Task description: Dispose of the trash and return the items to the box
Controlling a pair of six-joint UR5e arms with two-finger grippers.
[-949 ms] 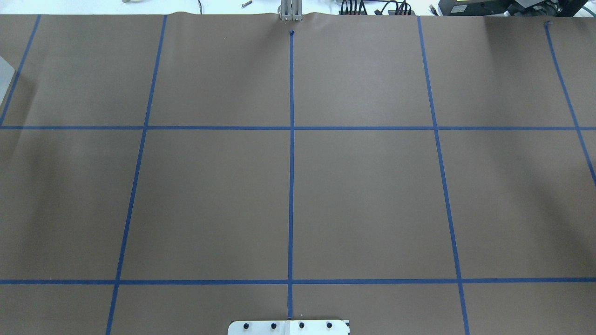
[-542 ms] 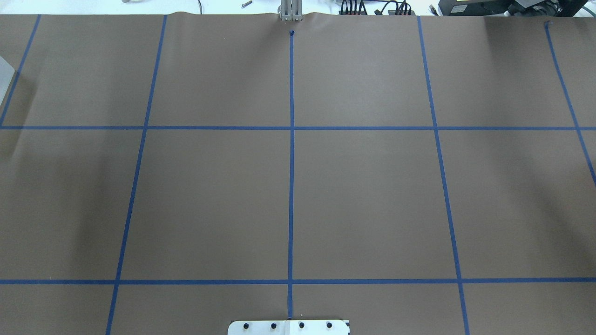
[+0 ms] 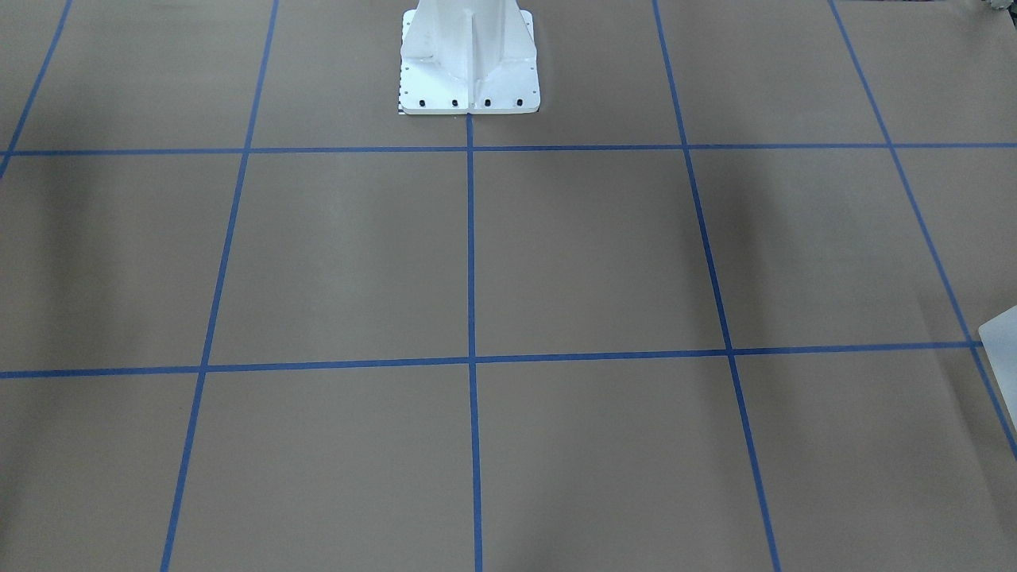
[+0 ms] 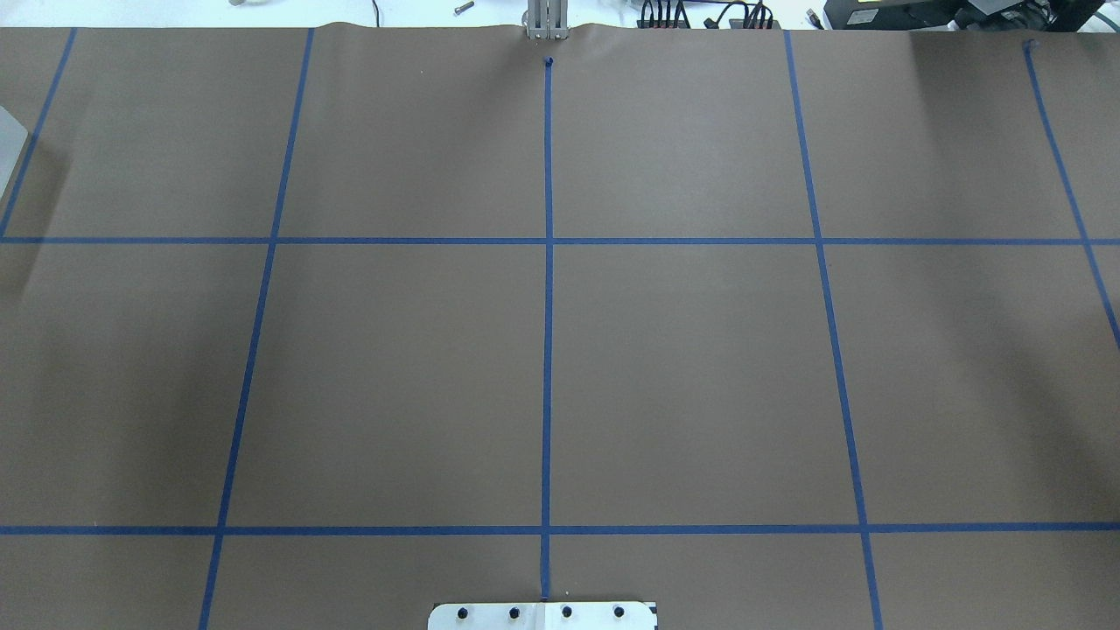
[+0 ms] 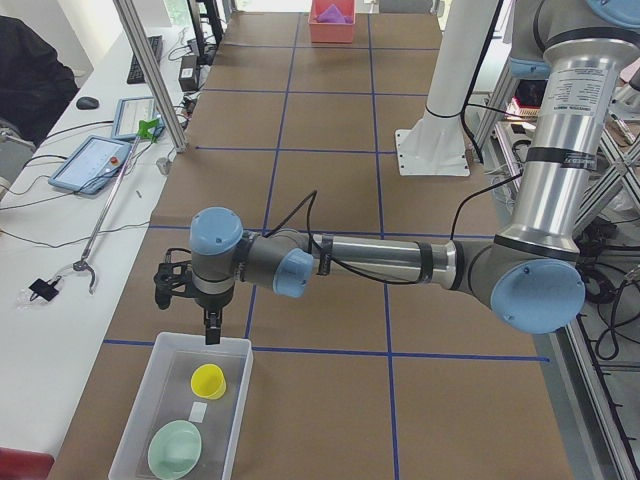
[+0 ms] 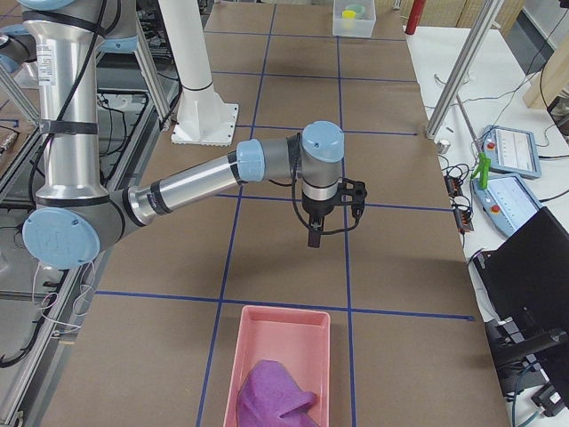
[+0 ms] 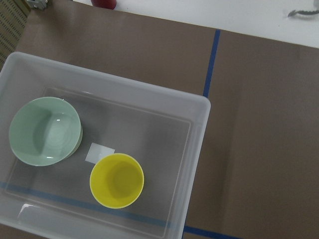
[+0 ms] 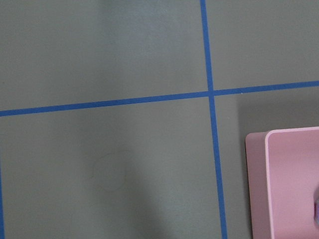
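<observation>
The box (image 5: 176,362) is a clear grey-white bin at the table's left end. It holds a yellow cup (image 5: 208,381) and a pale green bowl (image 5: 174,449). The left wrist view looks down on the box (image 7: 149,127), the cup (image 7: 116,180) and the bowl (image 7: 45,130). My left gripper (image 5: 210,335) hangs over the box's rim; I cannot tell whether it is open or shut. My right gripper (image 6: 313,238) hangs above bare table, short of a pink tray (image 6: 253,338) holding a purple cloth (image 6: 271,396); its state cannot be told either.
A box corner shows at the edge in the front view (image 3: 1003,338) and the overhead view (image 4: 9,144). The white robot pedestal (image 3: 469,56) stands at the table's back middle. The pink tray's corner (image 8: 294,184) shows in the right wrist view. Blue tape lines grid the brown paper.
</observation>
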